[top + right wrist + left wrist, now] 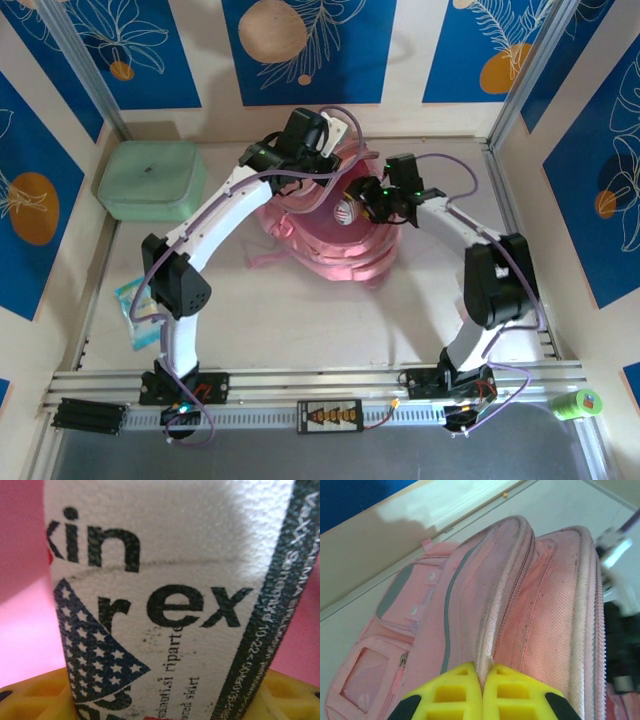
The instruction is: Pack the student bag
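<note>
The student bag (330, 250) lies near the middle of the counter (300, 330), a little toward 12 o'clock. The likely trouble is that its thin zipper rim slips from the pinch, the mouth sags shut, and the white printed cylinder (345, 210) catches on the edge or rolls off the soft fabric. The left fingers (455, 695) are clenched on that rim at the bag's 12 o'clock side. The right fingers (35, 695) stand partway apart, grasping the cylinder above the bag's middle. A mint green case (152, 180) sits well apart at 10 o'clock.

case (152, 180) left, roll (345, 211) over student bag (335, 258)
</note>
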Motion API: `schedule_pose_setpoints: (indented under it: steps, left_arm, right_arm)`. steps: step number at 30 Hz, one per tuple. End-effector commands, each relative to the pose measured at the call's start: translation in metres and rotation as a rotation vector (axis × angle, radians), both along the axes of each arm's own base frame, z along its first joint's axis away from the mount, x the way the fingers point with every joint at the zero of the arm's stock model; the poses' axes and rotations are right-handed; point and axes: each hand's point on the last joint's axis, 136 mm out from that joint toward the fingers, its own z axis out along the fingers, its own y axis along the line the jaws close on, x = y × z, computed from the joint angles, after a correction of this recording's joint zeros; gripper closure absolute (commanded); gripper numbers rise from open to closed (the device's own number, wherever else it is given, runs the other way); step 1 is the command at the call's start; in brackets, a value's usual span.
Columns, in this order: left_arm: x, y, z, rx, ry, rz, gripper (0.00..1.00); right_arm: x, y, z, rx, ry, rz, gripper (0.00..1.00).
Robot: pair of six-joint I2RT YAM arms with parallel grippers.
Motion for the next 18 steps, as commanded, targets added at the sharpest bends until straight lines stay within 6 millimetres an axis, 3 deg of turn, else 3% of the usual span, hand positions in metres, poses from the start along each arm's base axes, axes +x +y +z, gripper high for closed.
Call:
schedule_pose_setpoints:
  steps: [1,7,9,12,14,18]
  left_arm:
    - [0.011,-0.01,0.087,-0.194,-0.198,0.024,1.0]
    - [0.012,-0.013,0.097,-0.233,-0.218,0.016,1.0]
    - [0.013,-0.013,0.092,-0.223,-0.21,0.021,1.0]
    - [0.012,-0.015,0.087,-0.22,-0.195,0.003,1.0]
    - [0.01,-0.018,0.082,-0.226,-0.189,-0.014,1.0]
    - [0.009,-0.021,0.073,-0.232,-0.173,-0.021,1.0]
  right_arm:
    - [0.026,0.025,0.011,0.039,-0.054,-0.025,0.47]
    - [0.058,0.039,-0.003,0.044,-0.119,-0.031,0.31]
    - [0.057,0.04,0.0,0.045,-0.14,-0.001,0.23]
    - [0.044,0.025,-0.003,0.002,-0.142,-0.034,0.12]
    - [0.035,0.02,-0.005,-0.005,-0.144,-0.042,0.12]
    - [0.021,0.016,-0.015,-0.004,-0.105,-0.025,0.28]
